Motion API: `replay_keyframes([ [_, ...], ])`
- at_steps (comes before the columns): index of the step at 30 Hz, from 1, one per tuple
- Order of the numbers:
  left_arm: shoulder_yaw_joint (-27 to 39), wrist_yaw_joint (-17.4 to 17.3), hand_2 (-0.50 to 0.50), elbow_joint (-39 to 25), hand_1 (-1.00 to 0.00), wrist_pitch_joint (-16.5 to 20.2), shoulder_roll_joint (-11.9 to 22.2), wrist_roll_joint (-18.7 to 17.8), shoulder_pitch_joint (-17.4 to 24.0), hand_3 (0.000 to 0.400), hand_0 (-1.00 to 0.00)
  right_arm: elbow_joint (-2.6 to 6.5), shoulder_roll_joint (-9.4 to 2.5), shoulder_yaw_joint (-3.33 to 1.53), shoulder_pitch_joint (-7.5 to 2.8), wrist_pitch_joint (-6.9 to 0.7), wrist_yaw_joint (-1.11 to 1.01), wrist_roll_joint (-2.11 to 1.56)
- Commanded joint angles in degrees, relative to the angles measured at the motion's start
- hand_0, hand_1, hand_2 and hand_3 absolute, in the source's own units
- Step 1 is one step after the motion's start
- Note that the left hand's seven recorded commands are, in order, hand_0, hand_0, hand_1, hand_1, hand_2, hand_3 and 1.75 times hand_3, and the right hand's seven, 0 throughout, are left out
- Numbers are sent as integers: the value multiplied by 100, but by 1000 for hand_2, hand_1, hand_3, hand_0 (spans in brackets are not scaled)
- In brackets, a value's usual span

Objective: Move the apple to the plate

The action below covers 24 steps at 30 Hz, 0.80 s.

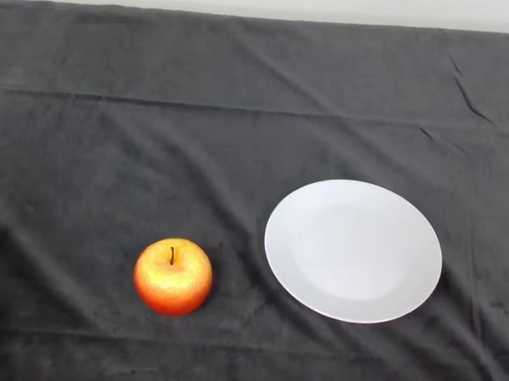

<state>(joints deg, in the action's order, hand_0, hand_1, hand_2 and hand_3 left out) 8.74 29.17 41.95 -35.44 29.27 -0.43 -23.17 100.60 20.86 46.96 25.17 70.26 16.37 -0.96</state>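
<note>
— Robot hand?
— Out of sight. The red-yellow apple (173, 276) sits stem-up on the dark cloth (152, 144) over the desk (just left of the white plate (354, 250), not touching).

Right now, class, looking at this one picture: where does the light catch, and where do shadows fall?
In the head view, the light is soft and even: the apple shows a gentle sheen on its top around the stem, the white plate has a faint shading in its well and no hard glare, and the dark cloth shows only low creases, with faint shadows close under both.
</note>
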Motion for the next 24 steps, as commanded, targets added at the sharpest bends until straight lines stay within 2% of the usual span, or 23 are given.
replay_keyframes([
  [1,-220,87,0,-376,0,152,-170,218,371,0,0,304,-711,52,-700,-131,16,4],
  [6,-513,99,0,-1442,0,504,-373,491,807,0,0,294,-714,46,-703,-138,15,-1],
  [12,-889,-41,0,-2592,0,992,-521,730,1278,0,0,281,-717,38,-705,-146,13,-10],
  [18,-1246,-259,0,-3350,0,1343,-585,859,1603,0,0,271,-720,28,-707,-154,12,-21],
  [24,-1609,-453,0,-3770,0,1562,-632,948,1802,0,0,264,-722,18,-708,-159,10,-32],
])
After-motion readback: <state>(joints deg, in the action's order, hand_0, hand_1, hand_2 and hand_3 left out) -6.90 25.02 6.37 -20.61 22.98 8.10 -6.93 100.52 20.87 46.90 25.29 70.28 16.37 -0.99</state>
